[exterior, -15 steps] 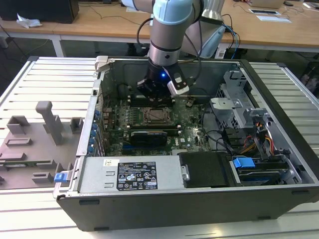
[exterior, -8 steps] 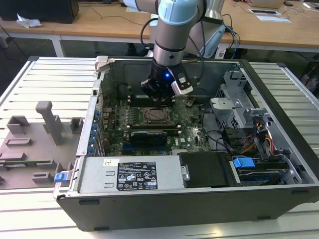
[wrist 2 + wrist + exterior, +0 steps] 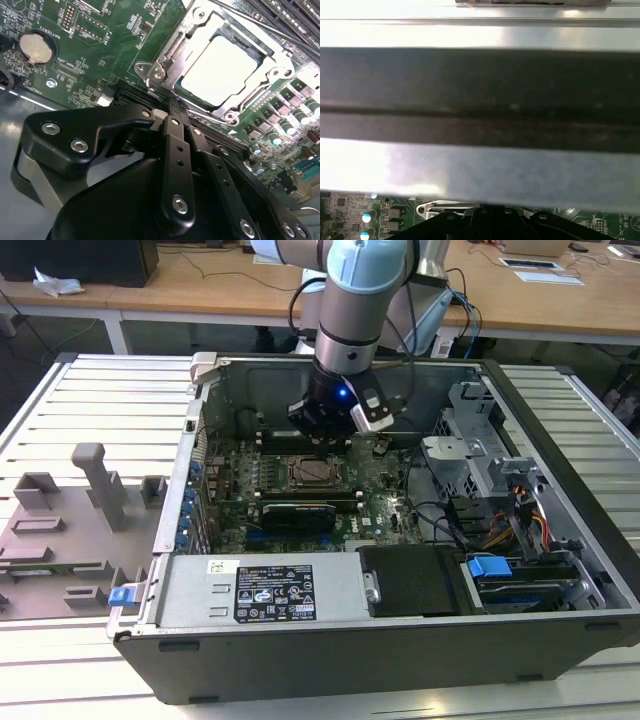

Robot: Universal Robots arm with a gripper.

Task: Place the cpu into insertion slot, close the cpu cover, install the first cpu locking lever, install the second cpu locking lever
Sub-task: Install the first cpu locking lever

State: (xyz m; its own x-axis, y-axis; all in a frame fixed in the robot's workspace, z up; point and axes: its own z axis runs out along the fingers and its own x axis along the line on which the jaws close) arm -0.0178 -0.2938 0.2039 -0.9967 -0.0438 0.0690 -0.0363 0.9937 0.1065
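Tool (image 3: 181,119) hovered low over the green board (image 3: 100,50), fingers pressed together, tips just beside the cover (image 3: 170,52) (lying flat around the cpu (image 3: 217,70)).

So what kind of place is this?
Probably a robotics lab or workshop: a robot arm reaches into an open computer case on a slatted metal bench, with wooden desks behind.

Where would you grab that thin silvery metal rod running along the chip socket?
Probably mid-length on the thin silvery metal rod, from above, with a finger on each side. It is slim and straight and lies close along the square silvery metal frame, so its ends look crowded.
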